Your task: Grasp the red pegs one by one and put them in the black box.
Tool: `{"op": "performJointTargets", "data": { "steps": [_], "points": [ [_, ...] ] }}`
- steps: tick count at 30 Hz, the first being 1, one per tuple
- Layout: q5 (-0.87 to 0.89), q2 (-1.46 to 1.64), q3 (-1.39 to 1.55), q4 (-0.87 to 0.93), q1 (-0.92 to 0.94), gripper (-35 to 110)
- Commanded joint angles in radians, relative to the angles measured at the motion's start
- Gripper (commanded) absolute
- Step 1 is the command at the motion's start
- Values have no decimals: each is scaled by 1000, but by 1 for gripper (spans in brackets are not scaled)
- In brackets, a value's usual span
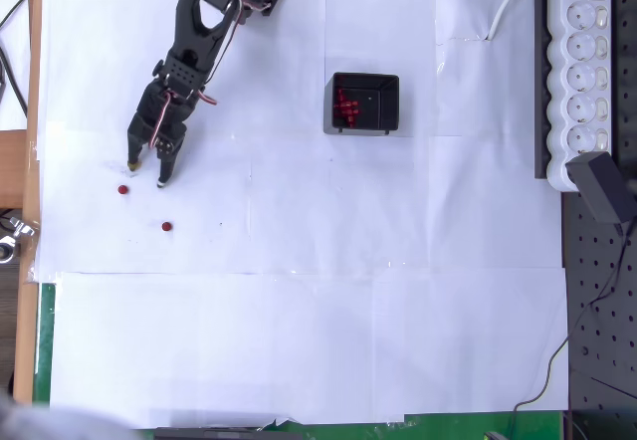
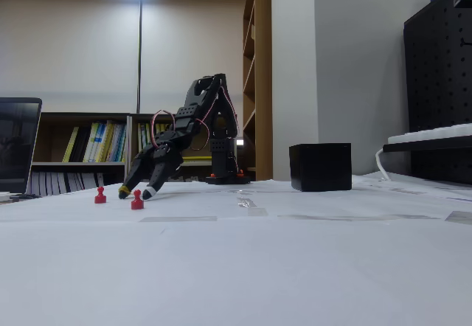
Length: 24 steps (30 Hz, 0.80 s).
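1. Two red pegs lie loose on the white paper-covered worktop [image 1: 299, 340]. In the overhead view, one peg [image 1: 122, 189] sits just below and slightly left of the gripper [image 1: 147, 174], and the other peg [image 1: 166, 227] is a little further down and to the right. Both are well apart from the black box [image 1: 364, 104].
2. The box already holds a cluster of red pegs [image 1: 346, 108] on its left side (I cannot count them at this size).
3. The arm leans down towards the paper. Its jaws stand apart with nothing between them, and the tips are at or just above the sheet. In the fixed view the gripper [image 2: 136, 192] is low beside both pegs [image 2: 99, 195] [image 2: 137, 200].
4. The pegs look like small, hard plastic pieces, so they are probably very light and stiff and should not crush. Being so light, a peg is likely to skid or tip if one tip nudges it before the other closes.
5. In the fixed view each peg stands upright with a wider foot and a narrower top. The best hold seems to be low across the stem, with the jaws straddling the peg squarely from above.
6. Smooth plastic this small may squirt out of an off-centre pinch (so centring matters more than force).
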Motion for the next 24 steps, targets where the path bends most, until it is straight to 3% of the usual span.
{"op": "performJointTargets", "data": {
  "steps": [1,24],
  "points": [
    [-3,52,87,-12,26,22],
    [20,179,222,-8,72,17]
  ]
}}
